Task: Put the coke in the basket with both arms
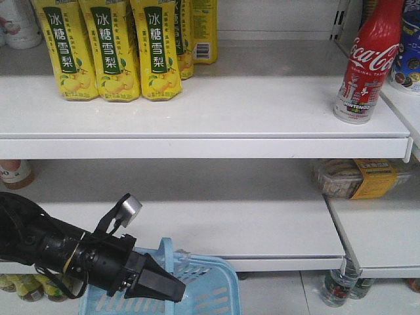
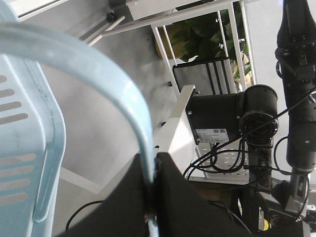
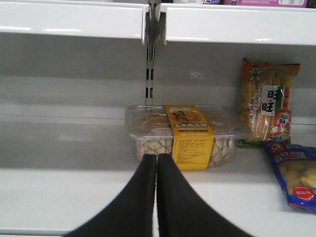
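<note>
**On the upper shelf the coke stands; the left gripper clamps the basket handle**

At the far right of the upper shelf, the coke stands upright near the front edge. Its red label faces the front camera and its pale lower part rests on the shelf. Neither gripper touches it. A row of yellow drink packs stands well apart from it, at the left end of the same shelf.

Low and near, left of centre in the front view, the basket sits below the lower shelf, and only its upper part shows. The left arm reaches in from the left edge. The left gripper points right and slightly down over the basket's near rim. In the left wrist view its two black fingers are pressed together on the pale blue handle, which curves up and away from between them. The basket's slotted side hangs just left of that grip. I cannot tell whether the basket rests on the floor.

The right gripper appears only in its own wrist view. Its fingers are closed flat against each other with nothing between them. It is level with a white shelf and aimed at a clear box of biscuits with a yellow band. The box sits well beyond the fingertips, apart from them. Two snack bags lie right of the box.
</note>
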### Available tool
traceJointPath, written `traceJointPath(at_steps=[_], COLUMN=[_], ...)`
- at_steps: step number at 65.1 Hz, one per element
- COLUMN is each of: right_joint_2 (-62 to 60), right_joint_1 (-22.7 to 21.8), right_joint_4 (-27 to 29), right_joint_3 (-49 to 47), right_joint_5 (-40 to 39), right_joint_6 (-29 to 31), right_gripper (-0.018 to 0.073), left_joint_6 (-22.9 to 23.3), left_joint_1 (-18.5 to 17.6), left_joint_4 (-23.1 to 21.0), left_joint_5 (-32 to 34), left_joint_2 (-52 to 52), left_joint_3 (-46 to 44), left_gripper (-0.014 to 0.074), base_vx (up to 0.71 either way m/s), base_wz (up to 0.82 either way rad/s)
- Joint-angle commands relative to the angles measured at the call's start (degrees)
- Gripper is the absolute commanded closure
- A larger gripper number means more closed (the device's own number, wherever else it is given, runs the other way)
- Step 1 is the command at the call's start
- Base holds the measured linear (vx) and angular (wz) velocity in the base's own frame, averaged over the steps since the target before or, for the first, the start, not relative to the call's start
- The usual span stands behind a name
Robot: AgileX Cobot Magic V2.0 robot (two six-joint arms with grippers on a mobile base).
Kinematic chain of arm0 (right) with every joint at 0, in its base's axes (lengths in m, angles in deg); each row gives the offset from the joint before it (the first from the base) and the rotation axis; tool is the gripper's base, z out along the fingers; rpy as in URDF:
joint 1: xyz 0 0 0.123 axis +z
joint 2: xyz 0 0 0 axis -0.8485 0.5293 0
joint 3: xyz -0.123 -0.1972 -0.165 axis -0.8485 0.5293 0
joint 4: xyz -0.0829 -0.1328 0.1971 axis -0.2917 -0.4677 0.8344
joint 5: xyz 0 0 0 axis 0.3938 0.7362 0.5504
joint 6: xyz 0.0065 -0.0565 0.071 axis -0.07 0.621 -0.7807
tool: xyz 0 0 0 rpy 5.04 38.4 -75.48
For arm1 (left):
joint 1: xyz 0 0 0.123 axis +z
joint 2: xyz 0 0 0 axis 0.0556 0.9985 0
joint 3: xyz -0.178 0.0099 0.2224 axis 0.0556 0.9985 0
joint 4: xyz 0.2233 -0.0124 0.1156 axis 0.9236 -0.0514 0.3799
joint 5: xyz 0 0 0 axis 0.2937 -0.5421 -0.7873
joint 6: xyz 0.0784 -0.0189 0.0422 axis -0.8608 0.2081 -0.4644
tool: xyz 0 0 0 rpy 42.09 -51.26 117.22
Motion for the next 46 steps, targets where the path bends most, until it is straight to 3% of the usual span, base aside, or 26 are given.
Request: traceJointPath(at_steps=[1, 46], right_joint_2=[-1.04, -1.04], right_joint_1=[0.09, 0.09], right_joint_4=[-0.37, -0.37], right_joint_3=[0.63, 0.63], right_joint_5=[-4.31, -4.31], right_joint_6=[0.26, 0.26], right_gripper=[0.0568, 0.0568], left_joint_6=[-0.55, -0.55], left_joint_1=[-0.19, -0.19], left_joint_4=[-4.32, -4.32], left_joint_5=[11.50, 11.50], left_joint_2=[-2.63, -2.63], left_joint_3=[-0.94, -0.94], left_gripper=[0.0602, 0.0602], base_vx=[0.00, 0.00], base_wz=[0.00, 0.00])
